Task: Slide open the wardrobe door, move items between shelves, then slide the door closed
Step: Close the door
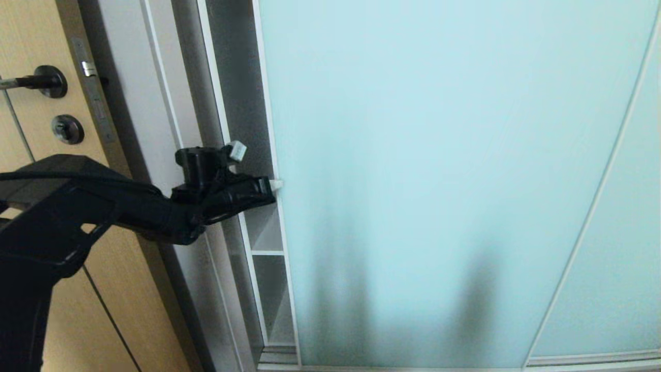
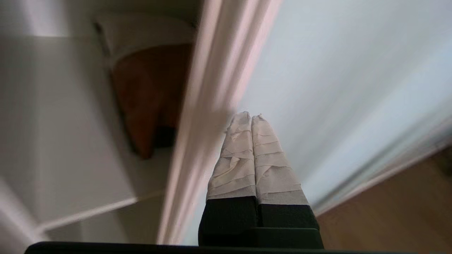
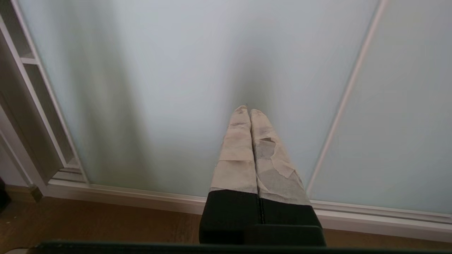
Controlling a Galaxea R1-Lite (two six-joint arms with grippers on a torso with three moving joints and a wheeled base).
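a: right at the tips of the left gripper [image 1: 276, 184], what do you see?

b: its taped fingers [image 2: 243, 155] are pressed together with nothing between them, and the tips sit at the silver-white edge of the sliding wardrobe door [image 1: 439, 170]. whether they touch the frame or stop just short, i cannot tell.

a: and beside the claw?

b: a narrow gap stands open on the wall side of that door edge. below the claw, white shelves [image 1: 267, 252] show in the gap, one board above another.

a: anything on them?

b: past the fingertips, inside the gap, the left wrist view shows a tan-brown bag [image 2: 144, 102] resting on a shelf, blurred, with a dark patch at its lower end.

a: the other arm?

b: the right gripper [image 3: 250, 110] has its fingers together too, holding nothing, pointing at the frosted glass low down near the wooden floor [image 3: 88, 222].

a: farther off?

b: behind the left arm, well apart from the claw, a light wood door [image 1: 31, 41] with a dark lever handle [image 1: 38, 81].
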